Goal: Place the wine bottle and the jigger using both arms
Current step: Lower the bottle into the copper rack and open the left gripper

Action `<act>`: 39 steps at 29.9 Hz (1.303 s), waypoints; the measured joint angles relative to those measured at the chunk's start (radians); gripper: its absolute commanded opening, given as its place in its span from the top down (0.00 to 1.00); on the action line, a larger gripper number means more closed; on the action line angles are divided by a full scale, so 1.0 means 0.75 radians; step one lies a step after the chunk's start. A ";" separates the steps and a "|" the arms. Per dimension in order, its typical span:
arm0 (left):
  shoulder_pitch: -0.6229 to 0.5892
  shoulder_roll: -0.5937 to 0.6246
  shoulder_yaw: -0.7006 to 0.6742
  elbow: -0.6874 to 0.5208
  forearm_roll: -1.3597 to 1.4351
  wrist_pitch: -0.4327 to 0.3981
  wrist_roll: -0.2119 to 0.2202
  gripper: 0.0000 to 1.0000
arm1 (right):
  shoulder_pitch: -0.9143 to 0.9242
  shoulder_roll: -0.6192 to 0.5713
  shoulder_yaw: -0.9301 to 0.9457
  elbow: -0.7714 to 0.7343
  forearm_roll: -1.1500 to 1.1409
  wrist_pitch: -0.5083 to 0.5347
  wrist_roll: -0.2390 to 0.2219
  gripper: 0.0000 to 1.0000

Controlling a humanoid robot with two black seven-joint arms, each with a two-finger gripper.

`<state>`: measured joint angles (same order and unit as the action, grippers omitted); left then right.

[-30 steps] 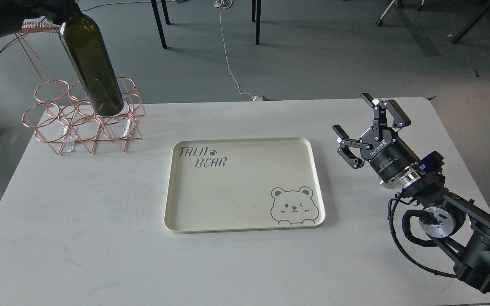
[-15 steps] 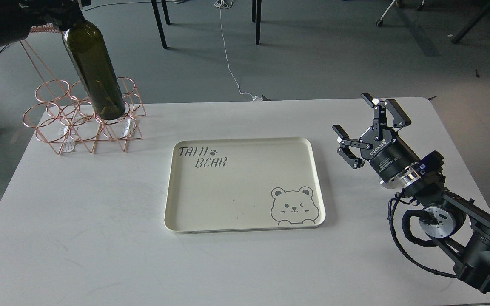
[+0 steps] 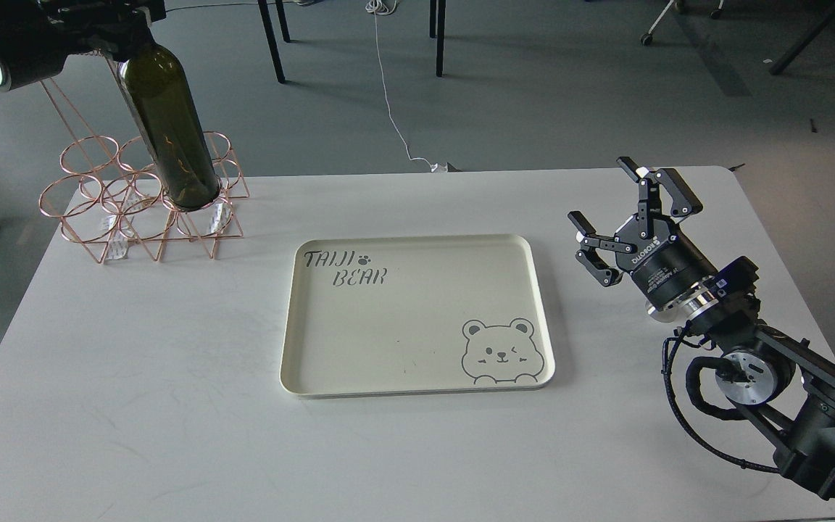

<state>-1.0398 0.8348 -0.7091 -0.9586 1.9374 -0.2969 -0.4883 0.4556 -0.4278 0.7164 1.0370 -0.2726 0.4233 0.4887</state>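
- Head view: tall dark olive-green glass wine bottle (image 3: 169,130) is leaning top-left, base over the copper-coloured wire rack (image 3: 109,217) at the table's far left corner; can't tell if the base is touching the rack.
- Bottle neck is disappearing into the left gripper (image 3: 109,29) at the top-left corner; gripper is showing only as a dark mass, fingers not separable, so can't tell how its jaws are standing, though the bottle is hanging from that spot.
- Left arm's black bulk is running off the left edge.
- Cream rectangular plastic tray (image 3: 294,362) printed "TAIJI BEAR" with a bear face is lying flat at the centre of the white table (image 3: 135,406), well apart from the bottle and rack.
- Right gripper (image 3: 620,217) is hovering above the table just right of the tray, fingers pointing up and away, jaws spread wide, holding nothing.
- Right arm is coming in from the lower-right corner, black cable looping beside its wrist.
- Small shiny silver jigger: not showing anywhere in this view.
- Dark chair legs and a white cable (image 3: 388,94) are sitting on the grey floor beyond the table.
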 measured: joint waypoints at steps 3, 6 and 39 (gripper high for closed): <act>0.003 0.000 0.002 0.000 0.000 0.001 0.000 0.80 | 0.000 0.000 0.001 0.000 0.000 0.000 0.000 0.01; 0.006 -0.004 0.002 0.008 -0.001 0.002 0.000 0.80 | 0.000 0.000 0.002 0.000 -0.001 0.000 0.000 0.01; 0.130 -0.054 0.070 0.098 -0.040 0.116 0.000 0.73 | -0.018 0.002 0.002 0.002 -0.013 0.000 0.000 0.01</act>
<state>-0.9424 0.7943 -0.6566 -0.8849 1.9072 -0.2100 -0.4884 0.4418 -0.4264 0.7180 1.0383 -0.2824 0.4233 0.4887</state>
